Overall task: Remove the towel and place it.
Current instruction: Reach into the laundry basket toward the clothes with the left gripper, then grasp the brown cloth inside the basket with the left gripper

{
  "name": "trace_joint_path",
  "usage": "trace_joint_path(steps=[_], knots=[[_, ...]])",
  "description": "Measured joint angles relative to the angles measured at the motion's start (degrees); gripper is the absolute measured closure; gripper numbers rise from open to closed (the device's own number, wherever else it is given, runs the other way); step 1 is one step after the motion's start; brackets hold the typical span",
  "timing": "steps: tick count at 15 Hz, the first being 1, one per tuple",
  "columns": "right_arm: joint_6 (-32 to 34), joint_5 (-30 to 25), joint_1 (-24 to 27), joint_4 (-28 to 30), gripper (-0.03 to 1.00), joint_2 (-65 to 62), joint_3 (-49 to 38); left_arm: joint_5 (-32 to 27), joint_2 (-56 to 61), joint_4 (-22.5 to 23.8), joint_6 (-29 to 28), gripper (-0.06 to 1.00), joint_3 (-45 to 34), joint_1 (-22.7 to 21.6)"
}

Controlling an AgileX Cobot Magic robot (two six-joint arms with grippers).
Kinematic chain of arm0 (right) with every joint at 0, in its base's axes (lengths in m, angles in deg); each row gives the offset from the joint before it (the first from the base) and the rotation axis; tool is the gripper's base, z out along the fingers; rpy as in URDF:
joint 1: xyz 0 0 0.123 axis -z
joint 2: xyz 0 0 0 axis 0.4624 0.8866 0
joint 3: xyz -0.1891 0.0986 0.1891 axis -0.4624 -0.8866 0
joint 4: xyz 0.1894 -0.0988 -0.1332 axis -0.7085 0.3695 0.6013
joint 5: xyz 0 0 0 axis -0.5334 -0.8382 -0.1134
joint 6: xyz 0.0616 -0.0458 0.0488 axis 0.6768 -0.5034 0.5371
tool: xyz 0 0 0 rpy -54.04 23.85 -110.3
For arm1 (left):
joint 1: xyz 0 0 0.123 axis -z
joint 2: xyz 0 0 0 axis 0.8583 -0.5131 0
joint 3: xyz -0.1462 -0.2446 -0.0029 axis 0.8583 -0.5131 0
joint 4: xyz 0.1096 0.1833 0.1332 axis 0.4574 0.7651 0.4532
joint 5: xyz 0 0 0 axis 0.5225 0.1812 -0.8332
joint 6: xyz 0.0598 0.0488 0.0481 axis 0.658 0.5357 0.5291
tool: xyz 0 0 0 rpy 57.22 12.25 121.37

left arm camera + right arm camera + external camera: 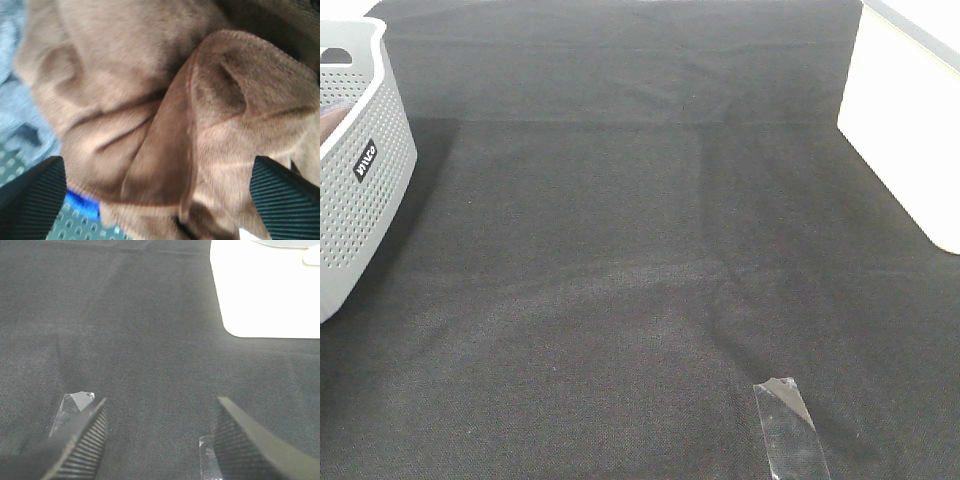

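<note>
The rust-brown towel [150, 100] lies crumpled and fills the left wrist view, with a stitched hem running down its middle fold. My left gripper [157, 170] is open, its two ribbed fingers [35, 195] spread wide on either side of the towel's folds, close over it. The towel sits in the grey perforated basket [360, 200] at the left edge of the exterior high view, where only a brownish sliver [330, 118] shows. My right gripper [161, 402] is open and empty over the black table cloth [125, 330]. Neither arm shows in the exterior high view.
Grey fabric [15, 100] lies beside the towel, and a blue patch [82, 204] shows by the basket's perforated floor [75, 227]. Clear tape [790, 420] is stuck on the black cloth near the front. A white surface [900, 130] borders the cloth at the right.
</note>
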Motion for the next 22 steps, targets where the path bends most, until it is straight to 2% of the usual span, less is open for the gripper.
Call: trace_joint_path(steps=[3, 6, 8, 9, 10, 11, 12, 15, 22], knots=[[0.0, 0.0, 0.0, 0.0, 0.38, 0.0, 0.0, 1.3, -1.7, 0.0, 0.3, 0.02, 0.0, 0.0], [0.0, 0.0, 0.0, 0.0, 0.38, 0.0, 0.0, 1.5, -3.0, 0.0, 0.3, 0.08, 0.0, 0.0], [0.0, 0.0, 0.0, 0.0, 0.38, 0.0, 0.0, 1.5, -3.3, 0.0, 0.3, 0.22, 0.0, 0.0], [0.0, 0.0, 0.0, 0.0, 0.38, 0.0, 0.0, 1.5, -3.3, 0.0, 0.3, 0.41, 0.0, 0.0], [0.0, 0.0, 0.0, 0.0, 0.38, 0.0, 0.0, 1.5, -3.3, 0.0, 0.3, 0.51, 0.0, 0.0], [0.0, 0.0, 0.0, 0.0, 0.38, 0.0, 0.0, 1.5, -3.3, 0.0, 0.3, 0.6, 0.0, 0.0], [0.0, 0.0, 0.0, 0.0, 0.38, 0.0, 0.0, 1.3, -3.3, 0.0, 0.3, 0.64, 0.0, 0.0], [0.0, 0.0, 0.0, 0.0, 0.38, 0.0, 0.0, 0.0, -3.3, -0.7, 0.3, 0.66, 0.0, 0.0], [0.0, 0.0, 0.0, 0.0, 0.38, 0.0, 0.0, 0.2, -3.3, -5.7, 0.3, 0.66, 0.0, 0.0]])
